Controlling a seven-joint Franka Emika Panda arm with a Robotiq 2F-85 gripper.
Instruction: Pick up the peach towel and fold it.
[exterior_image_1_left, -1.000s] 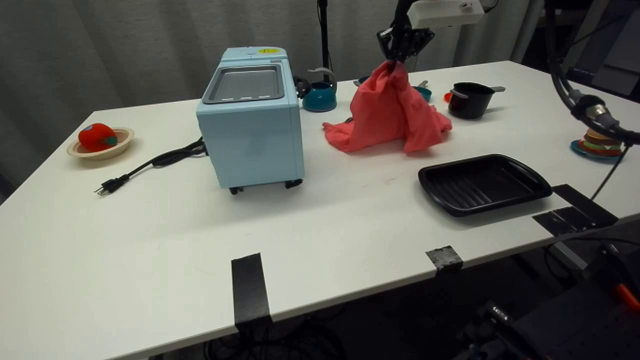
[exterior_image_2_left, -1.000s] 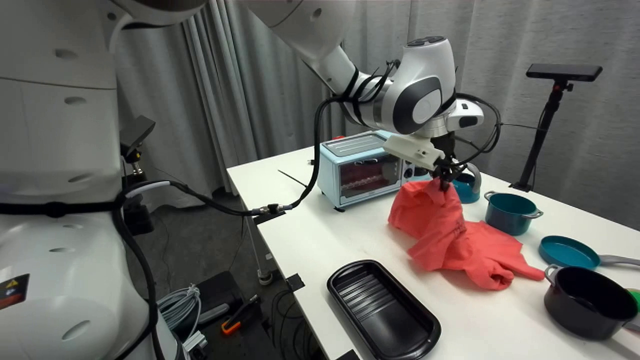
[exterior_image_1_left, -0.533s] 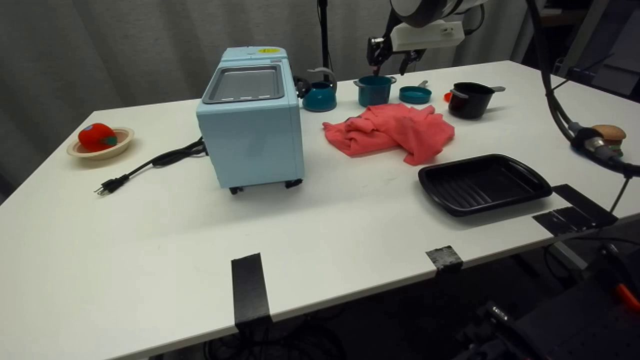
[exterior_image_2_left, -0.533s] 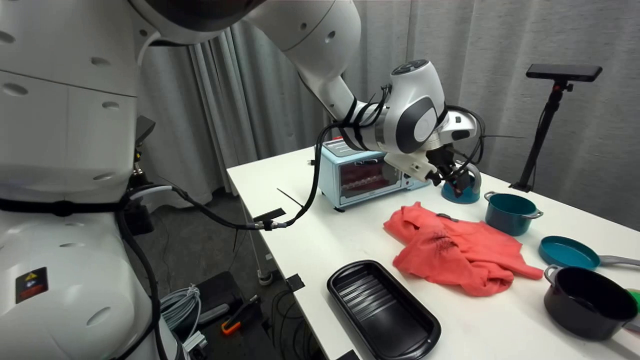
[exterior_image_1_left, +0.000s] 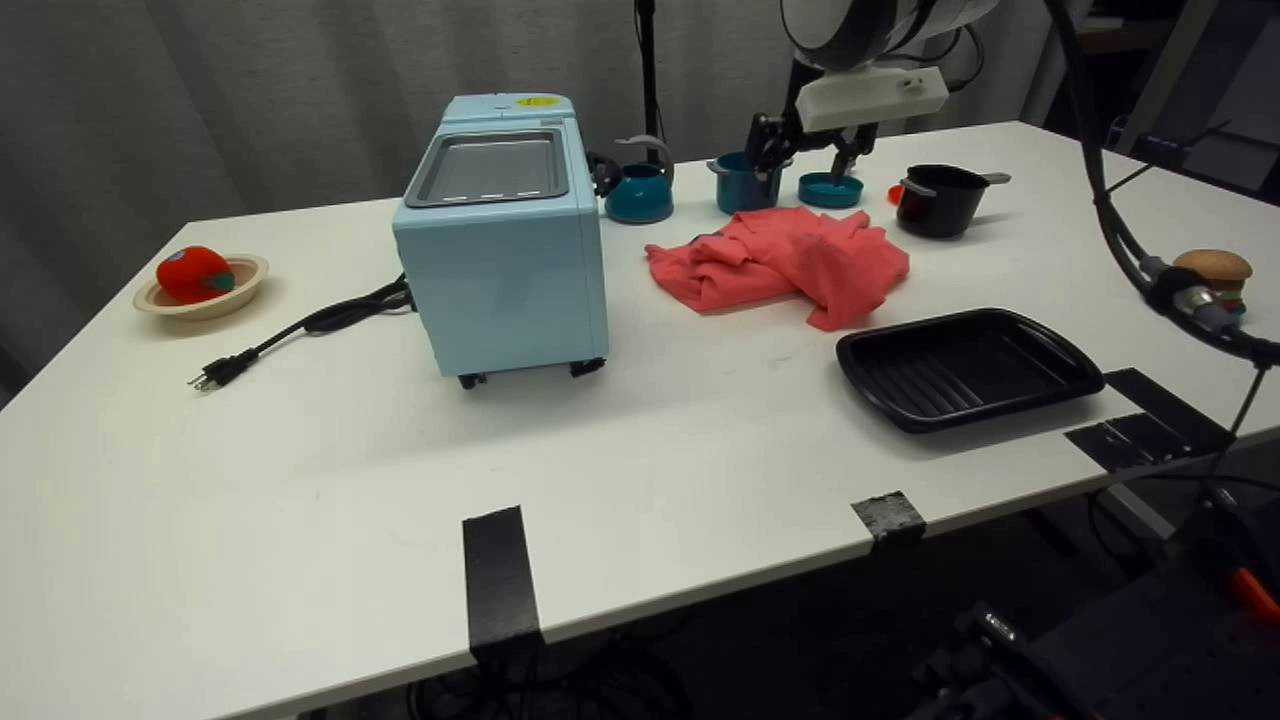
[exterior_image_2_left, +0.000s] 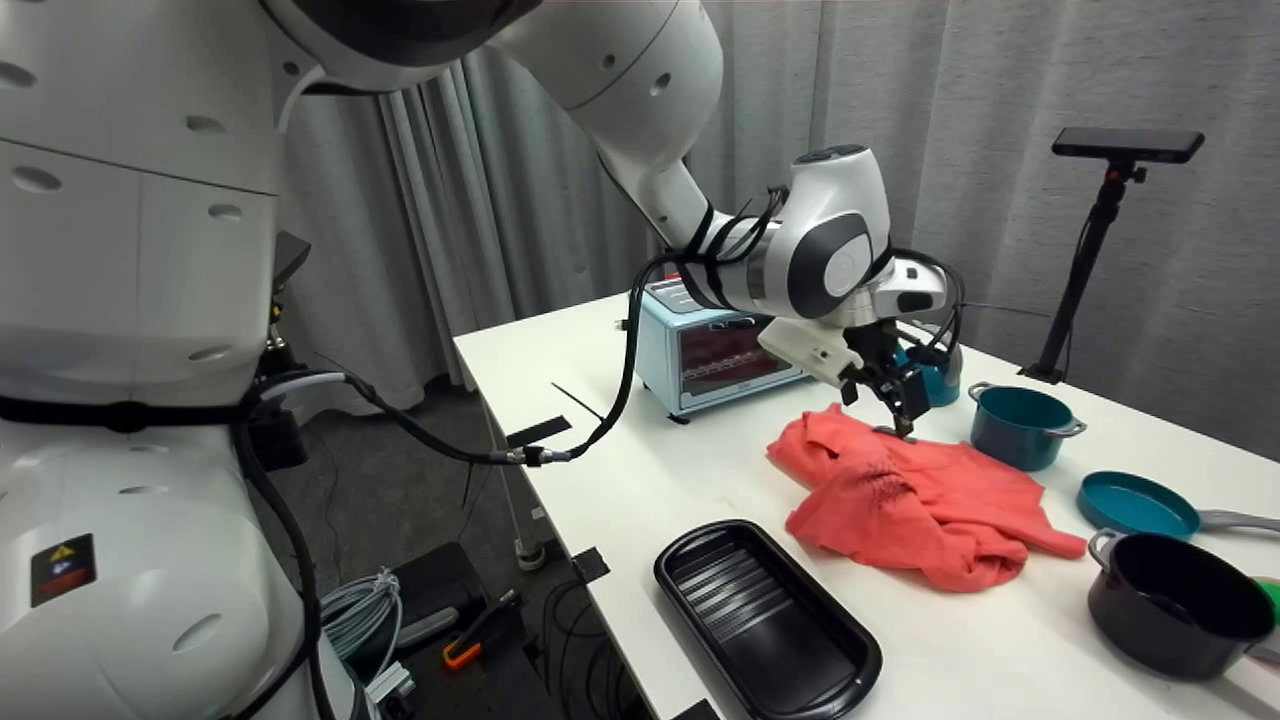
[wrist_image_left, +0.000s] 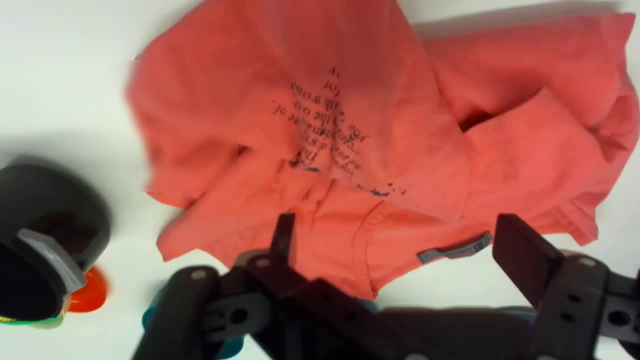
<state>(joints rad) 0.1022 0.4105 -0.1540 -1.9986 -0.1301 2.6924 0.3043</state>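
Your peach cloth (wrist_image_left: 400, 150) lies crumpled on the white table (exterior_image_1_left: 350, 480); in the wrist view it fills the upper part from left of centre to the right edge, with dark lettering (wrist_image_left: 325, 120) near the middle and a grey label (wrist_image_left: 455, 250) at its lower edge. In an exterior view your gripper (exterior_image_1_left: 802, 177) hangs just above the cloth's upper edge, apart from it; in the wrist view its fingers (wrist_image_left: 522, 260) stand far apart at the lower centre and lower right, and you have nothing held between them. In both exterior views the black baking tray (exterior_image_2_left: 770, 625) lies near the cloth and lower in the frame. In an exterior view the teal pot (exterior_image_2_left: 1012, 440), teal pan (exterior_image_2_left: 1132, 503) and black pot (exterior_image_2_left: 1160, 630) run down to the lower right corner. In an exterior view the blue toaster oven (exterior_image_1_left: 515, 280) stands left of the cloth, with the teal kettle (exterior_image_1_left: 638, 197) just right of it. Farther out, the toy burger (exterior_image_1_left: 1213, 268) sits at the right edge, and at the left a red toy (exterior_image_1_left: 193, 275) lies in a beige bowl (exterior_image_1_left: 255, 285).
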